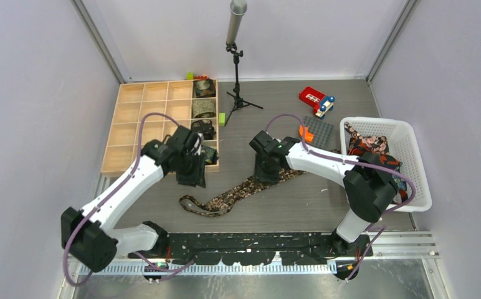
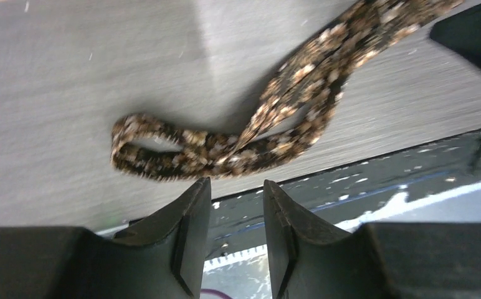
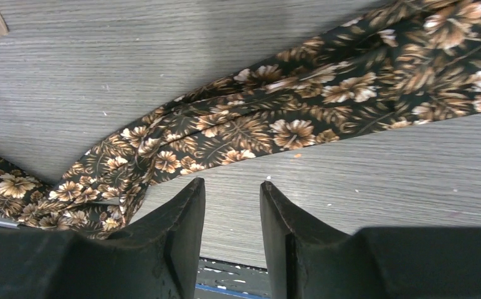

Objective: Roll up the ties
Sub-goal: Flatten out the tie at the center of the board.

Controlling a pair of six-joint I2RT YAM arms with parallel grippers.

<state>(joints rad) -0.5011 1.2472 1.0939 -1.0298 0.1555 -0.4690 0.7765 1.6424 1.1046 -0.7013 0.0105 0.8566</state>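
No text, label, brand or number can be read in any view. The red toy point(image 1: 312, 96) in the upper right of the top view carries small white marks, too small to make out as letters or figures.

I count one floral tie point(image 1: 238, 194) lying loose on the worktop point(image 1: 300, 205). There are three rolled ties point(image 1: 204, 87) in the one wooden tray point(image 1: 129, 124), possibly a fourth half hidden by the left arm. Beyond that there is one white basket point(image 1: 412, 134) holding several tangled ties point(image 1: 366, 144), one microphone stand point(image 1: 237, 62), one red toy point(image 1: 313, 96) and one grey baseplate point(image 1: 322, 131).
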